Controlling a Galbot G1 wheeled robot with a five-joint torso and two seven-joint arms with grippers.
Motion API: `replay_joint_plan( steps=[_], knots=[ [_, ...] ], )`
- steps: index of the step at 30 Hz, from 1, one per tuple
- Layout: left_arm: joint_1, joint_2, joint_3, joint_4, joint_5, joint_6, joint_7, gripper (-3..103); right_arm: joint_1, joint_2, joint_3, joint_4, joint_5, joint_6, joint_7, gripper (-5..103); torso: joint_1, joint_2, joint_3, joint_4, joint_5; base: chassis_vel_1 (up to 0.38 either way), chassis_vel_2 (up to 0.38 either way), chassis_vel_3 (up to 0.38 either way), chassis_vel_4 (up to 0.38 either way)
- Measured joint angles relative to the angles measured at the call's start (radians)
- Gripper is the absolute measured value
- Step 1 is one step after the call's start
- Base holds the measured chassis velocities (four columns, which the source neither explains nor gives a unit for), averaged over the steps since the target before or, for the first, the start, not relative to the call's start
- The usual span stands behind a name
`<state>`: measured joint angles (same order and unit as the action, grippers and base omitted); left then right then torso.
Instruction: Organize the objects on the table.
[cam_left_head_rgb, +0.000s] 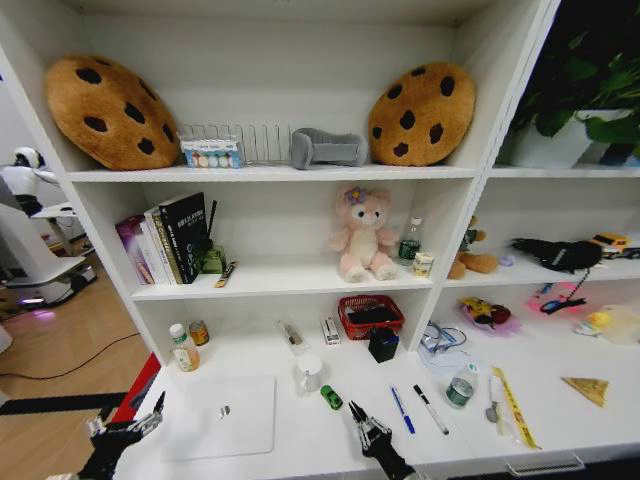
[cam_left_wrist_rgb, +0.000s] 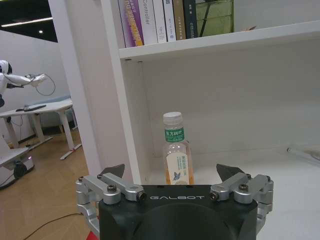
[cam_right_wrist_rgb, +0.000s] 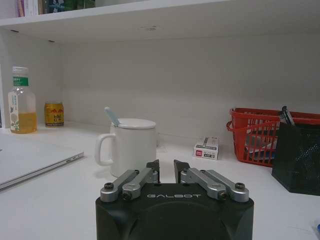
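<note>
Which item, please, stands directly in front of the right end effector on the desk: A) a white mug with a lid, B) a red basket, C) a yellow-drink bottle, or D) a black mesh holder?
A: in the right wrist view the white mug, lidded with a spoon handle sticking out, stands straight ahead of the right end effector, whose fingertips are nearly together.

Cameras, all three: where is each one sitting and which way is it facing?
Head: high, looking down at the table and shelves; left pincer and right pincer at the near edge.
Left wrist: low, facing a tea bottle; open left pincer in front.
Right wrist: low, facing the white mug; nearly shut right pincer in front.
Shared: head and right wrist see the mug.
</note>
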<state>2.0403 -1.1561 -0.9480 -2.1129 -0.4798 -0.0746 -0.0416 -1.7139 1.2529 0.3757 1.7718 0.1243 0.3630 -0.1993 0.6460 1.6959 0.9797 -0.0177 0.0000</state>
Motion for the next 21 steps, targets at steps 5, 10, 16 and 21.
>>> replay_joint_plan(
  steps=[5, 10, 16, 21],
  knots=[
    [0.003, 0.003, -0.007, -0.003, -0.002, 0.0, 0.0, 100, 0.055, -0.003, -0.02, -0.049, 0.004, -0.014, 0.014, 36, 0.0, 0.0, 0.0, 0.0001, 0.0, 0.0, 0.0, 0.0, 0.0],
    [0.003, 0.005, -0.011, -0.003, -0.004, 0.0, 0.0, 100, 0.09, -0.009, -0.037, -0.085, 0.011, -0.02, 0.018, 52, 0.0, 0.0, 0.0, -0.0001, 0.0, 0.0, 0.0, 0.0, 0.0],
    [0.004, 0.003, -0.011, -0.002, -0.003, 0.0, 0.0, 100, 0.124, -0.011, -0.067, -0.108, 0.011, -0.03, 0.017, 74, 0.0, 0.0, 0.0, 0.0, 0.0, 0.0, 0.0, 0.0, 0.0],
    [0.006, 0.002, -0.019, -0.003, -0.005, 0.001, 0.0, 100, 0.15, -0.019, -0.093, -0.123, 0.011, -0.041, 0.018, 98, 0.0, 0.0, 0.0, 0.0, 0.0, 0.0, 0.0, 0.0, 0.0]
  ],
)
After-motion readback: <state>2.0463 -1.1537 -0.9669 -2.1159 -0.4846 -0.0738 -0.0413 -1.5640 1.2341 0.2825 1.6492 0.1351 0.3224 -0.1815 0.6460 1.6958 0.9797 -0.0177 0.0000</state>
